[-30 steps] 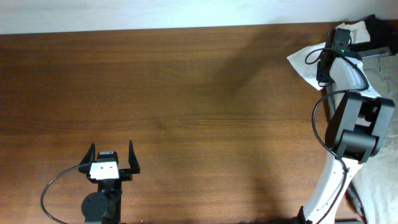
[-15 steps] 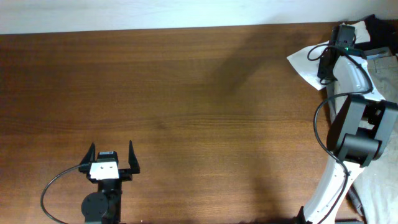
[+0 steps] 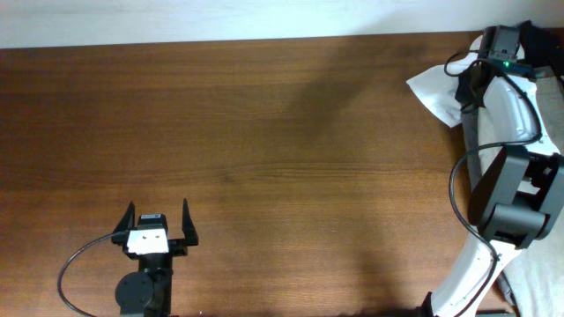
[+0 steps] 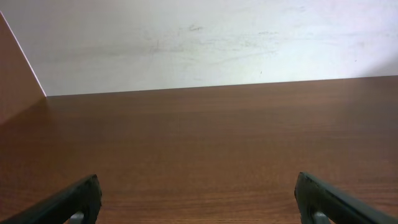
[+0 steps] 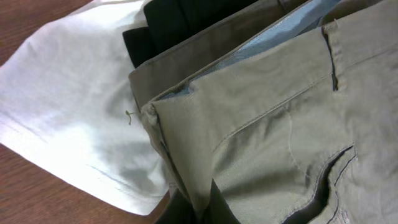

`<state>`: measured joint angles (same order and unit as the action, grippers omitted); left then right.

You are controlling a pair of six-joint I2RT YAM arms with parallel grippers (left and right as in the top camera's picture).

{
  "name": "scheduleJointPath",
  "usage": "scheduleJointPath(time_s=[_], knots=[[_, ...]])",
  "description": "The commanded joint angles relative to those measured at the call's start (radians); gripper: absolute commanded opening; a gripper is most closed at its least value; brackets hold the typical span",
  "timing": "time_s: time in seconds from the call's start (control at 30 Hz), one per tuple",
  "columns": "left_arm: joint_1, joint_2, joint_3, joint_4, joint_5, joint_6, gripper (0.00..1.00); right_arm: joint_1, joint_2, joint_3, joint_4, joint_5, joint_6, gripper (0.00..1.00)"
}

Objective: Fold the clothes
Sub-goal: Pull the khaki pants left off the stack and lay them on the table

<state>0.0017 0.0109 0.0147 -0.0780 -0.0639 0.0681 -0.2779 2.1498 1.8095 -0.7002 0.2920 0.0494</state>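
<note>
Khaki shorts [image 5: 280, 130] — waistband [image 5: 268, 41] diagonal, lower-left to upper-right

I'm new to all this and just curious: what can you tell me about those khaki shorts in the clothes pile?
The khaki shorts look like light olive cotton, lying rumpled at the right end of the table. Pale-blue waistband lining shows, plus a belt loop, stitched seams and a curved pocket opening. They overlap a white garment and a black garment. The right gripper sits at their edge; contact is unclear.

Right arm [image 3: 508, 97] farther back and right than before, its wrist higher over the clothes [image 5: 267, 118].
</note>
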Motion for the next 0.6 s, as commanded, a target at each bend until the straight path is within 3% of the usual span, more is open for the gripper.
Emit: scheduleJointPath(time_s=[0.0,0.17,0.3,0.4,0.57], knots=[[0.006,-0.005,-0.005,0.002,-0.011,0.016,0.99,0.03,-0.125,0.01,0.012,-0.053,0.013,0.04],[0.006,-0.005,-0.006,0.002,-0.011,0.016,0.99,0.03,-0.26,0.01,-0.009,0.064,0.057,0.04],[0.006,-0.005,-0.005,0.002,-0.011,0.016,0.99,0.096,-0.338,0.01,-0.038,0.018,0.056,0.03],[0.006,-0.005,-0.005,0.002,-0.011,0.016,0.99,0.206,-0.335,0.009,-0.04,-0.084,0.071,0.04],[0.006,-0.005,-0.005,0.002,-0.011,0.016,0.99,0.528,-0.296,0.009,0.071,-0.222,0.259,0.04]])
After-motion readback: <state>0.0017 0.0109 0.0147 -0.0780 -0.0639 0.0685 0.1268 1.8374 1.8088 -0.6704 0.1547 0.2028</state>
